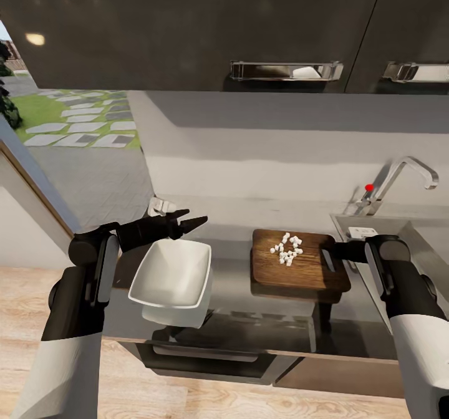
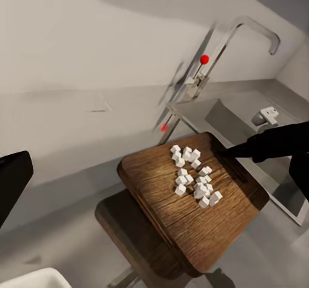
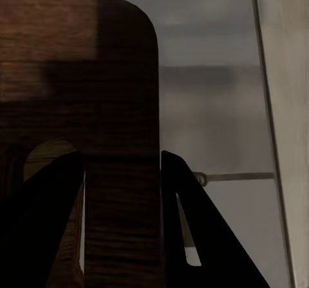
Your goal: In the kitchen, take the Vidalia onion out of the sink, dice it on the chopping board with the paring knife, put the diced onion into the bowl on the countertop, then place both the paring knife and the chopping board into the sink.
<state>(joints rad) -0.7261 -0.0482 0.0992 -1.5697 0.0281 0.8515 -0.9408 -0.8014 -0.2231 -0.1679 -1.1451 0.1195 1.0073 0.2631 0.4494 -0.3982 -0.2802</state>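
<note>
The chopping board [image 1: 299,269] hangs level a little above the countertop [image 1: 237,282], with its dark reflection beneath. Several white diced onion pieces [image 1: 287,249] lie on it, also seen as onion pieces [image 2: 194,180] on the board [image 2: 174,211] in the left wrist view. My right gripper [image 1: 333,252] is shut on the board's short end by the handle slot; in the right wrist view the gripper [image 3: 119,156] straddles the board [image 3: 77,63]. The white bowl [image 1: 171,275] sits left of the board. My left gripper [image 1: 196,217] hovers open over its far rim. The paring knife is out of view.
The sink [image 1: 430,244] with its chrome tap [image 1: 405,169] lies right of the board, behind my right arm. Black upper cabinets [image 1: 187,26] hang overhead. A window opens at the left. The counter's front edge [image 1: 249,347] runs above the wood floor.
</note>
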